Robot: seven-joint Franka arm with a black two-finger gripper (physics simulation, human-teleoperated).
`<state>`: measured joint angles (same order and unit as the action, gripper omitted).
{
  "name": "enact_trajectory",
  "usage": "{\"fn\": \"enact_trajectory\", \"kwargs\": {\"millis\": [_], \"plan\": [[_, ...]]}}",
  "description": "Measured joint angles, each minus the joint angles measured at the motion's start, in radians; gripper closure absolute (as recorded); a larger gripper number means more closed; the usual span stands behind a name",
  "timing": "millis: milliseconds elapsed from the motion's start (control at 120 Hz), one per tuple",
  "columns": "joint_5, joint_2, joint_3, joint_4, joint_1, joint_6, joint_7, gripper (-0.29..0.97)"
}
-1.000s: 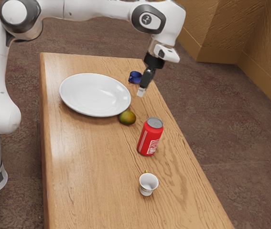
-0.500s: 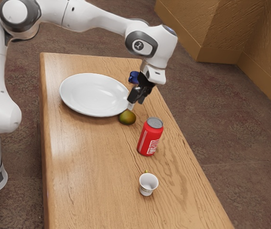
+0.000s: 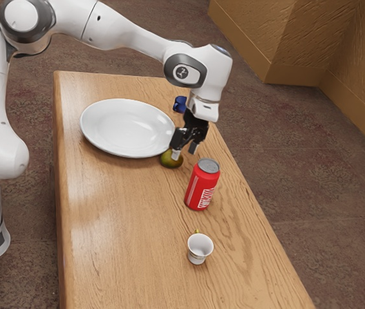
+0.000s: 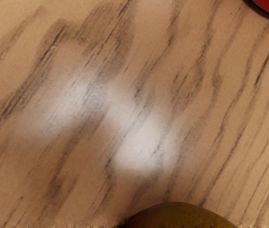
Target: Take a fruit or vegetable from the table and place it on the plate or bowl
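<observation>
Yellow-green and rounded, the fruit (image 3: 168,160) lies on the wooden table (image 3: 118,225), just beside the rim of the white plate (image 3: 105,138) and near the red can (image 3: 201,185). The gripper (image 3: 183,150) hangs right over it with fingers apart. It looks light and firm but smooth and likely to roll, so a gentle hold across its widest middle seems best.
</observation>
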<state>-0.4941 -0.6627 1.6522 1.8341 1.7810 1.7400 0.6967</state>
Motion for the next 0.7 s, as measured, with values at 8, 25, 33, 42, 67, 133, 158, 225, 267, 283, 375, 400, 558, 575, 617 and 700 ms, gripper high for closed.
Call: {"fn": "enact_trajectory", "kwargs": {"millis": [8,25,33,42,67,133,158,225,267,283,375,400,558,575,617,700], "plan": [[0.000,0.000,0.000,0.000,0.000,-0.001,0.001,0.02],[0.000,-0.001,0.001,0.000,0.000,-0.003,0.004,0.02],[0.000,-0.001,0.002,-0.001,0.000,-0.004,0.005,0.02],[0.000,-0.001,0.002,-0.001,0.000,-0.005,0.007,0.02],[0.001,-0.001,0.004,-0.001,0.001,-0.008,0.010,0.02],[0.001,0.000,0.007,-0.003,0.005,-0.016,0.020,0.02],[0.001,0.003,0.007,-0.003,0.006,-0.020,0.023,0.02],[0.001,0.007,0.007,-0.005,0.008,-0.029,0.031,0.02],[0.001,0.009,0.006,-0.007,0.009,-0.035,0.035,0.02],[0.001,0.009,0.006,-0.007,0.010,-0.038,0.037,0.02],[0.004,0.010,0.005,-0.014,0.010,-0.055,0.045,0.02],[0.006,0.009,0.005,-0.016,0.010,-0.062,0.047,0.02],[0.018,0.002,0.026,-0.012,0.015,-0.107,0.058,0.02],[0.019,0.002,0.028,-0.012,0.017,-0.109,0.058,0.02],[0.019,0.000,0.034,-0.011,0.026,-0.114,0.059,0.02],[0.019,-0.002,0.047,-0.008,0.041,-0.104,0.060,0.07]]}}
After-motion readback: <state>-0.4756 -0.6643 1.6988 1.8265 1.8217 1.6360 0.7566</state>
